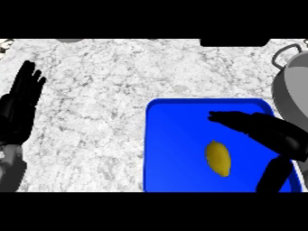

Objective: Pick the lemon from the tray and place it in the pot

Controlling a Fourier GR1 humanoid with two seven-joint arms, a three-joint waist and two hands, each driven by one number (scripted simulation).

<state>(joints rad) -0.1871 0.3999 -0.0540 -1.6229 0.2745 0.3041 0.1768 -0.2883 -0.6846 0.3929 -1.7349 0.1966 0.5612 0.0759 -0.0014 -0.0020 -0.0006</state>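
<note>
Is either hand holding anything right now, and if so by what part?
Nothing is held. The lemon lies on the tray, apart from the open right hand.

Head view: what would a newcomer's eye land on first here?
The bright blue tray at lower right, with the yellow lemon lying on it. The right hand hovers open over the tray beside the lemon; the grey pot sits at the right edge.

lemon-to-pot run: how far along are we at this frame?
Done: nothing yet; the lemon lies on the blue tray.
In hand: the right hand hovers open over the tray beside the lemon, not gripping it. The left hand rests open at the left edge.
Left: grasp, lift, carry to the pot at right, release.
</note>
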